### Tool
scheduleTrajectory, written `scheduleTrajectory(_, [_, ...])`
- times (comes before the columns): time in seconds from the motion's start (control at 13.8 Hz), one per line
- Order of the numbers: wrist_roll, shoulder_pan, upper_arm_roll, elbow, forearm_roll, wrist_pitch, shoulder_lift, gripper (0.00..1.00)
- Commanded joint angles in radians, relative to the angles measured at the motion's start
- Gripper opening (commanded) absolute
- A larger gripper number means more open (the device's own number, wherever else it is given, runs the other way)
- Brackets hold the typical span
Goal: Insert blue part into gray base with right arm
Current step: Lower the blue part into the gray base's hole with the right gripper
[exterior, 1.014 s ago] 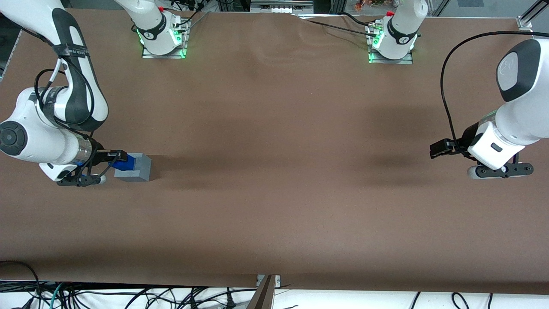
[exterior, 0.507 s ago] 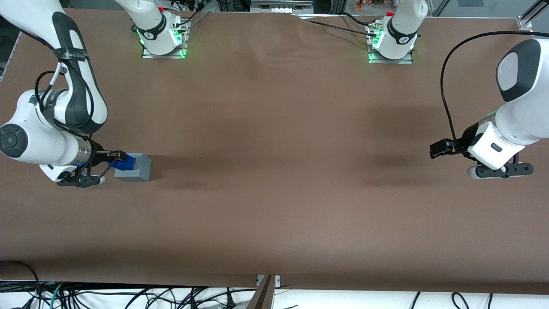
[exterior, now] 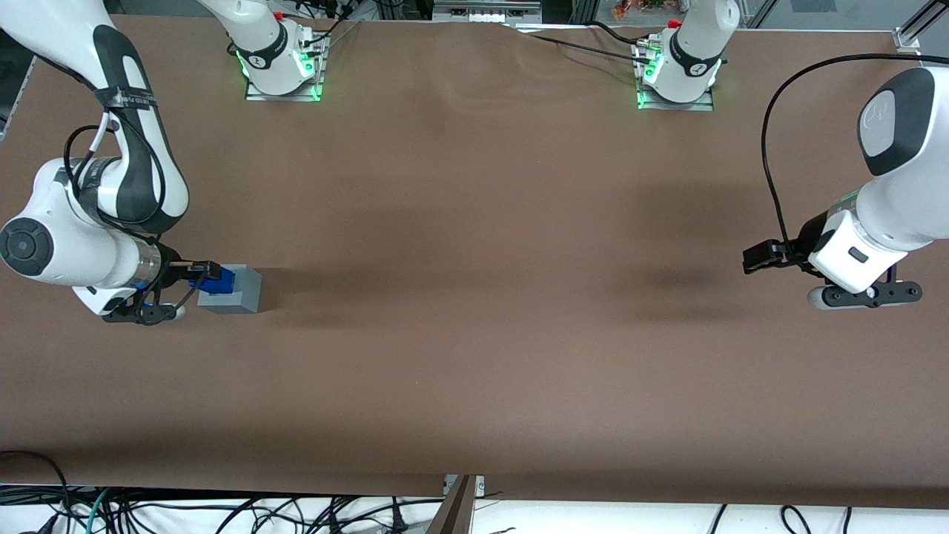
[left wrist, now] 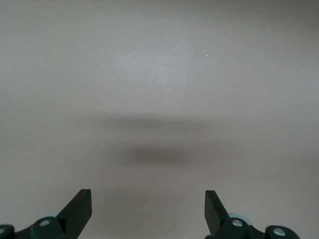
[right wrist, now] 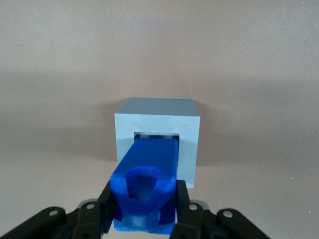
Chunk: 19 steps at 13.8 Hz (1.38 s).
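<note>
Blue part [right wrist: 149,174] glossy plastic; gray base [right wrist: 157,130] matt plastic; hand [right wrist: 144,211] black.

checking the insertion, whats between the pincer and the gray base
Only the blue part: the pincer is shut on it, and its tip reaches into the gray base recess, shown in the right wrist view.

A brown table [exterior: 474,297] with tangled cables [exterior: 222,512] along its edge nearest the camera.
</note>
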<state>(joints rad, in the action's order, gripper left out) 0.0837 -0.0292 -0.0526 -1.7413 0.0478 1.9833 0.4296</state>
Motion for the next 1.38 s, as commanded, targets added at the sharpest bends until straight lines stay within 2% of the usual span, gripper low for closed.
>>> scheduleTrajectory(0.0, [0.013, 0.003, -0.001, 0.002, 0.018, 0.015, 0.005, 0.00])
scheduleTrajectory(1.3, [-0.027, 0.002, 0.000, -0.017, 0.041, 0.058, 0.018, 0.00])
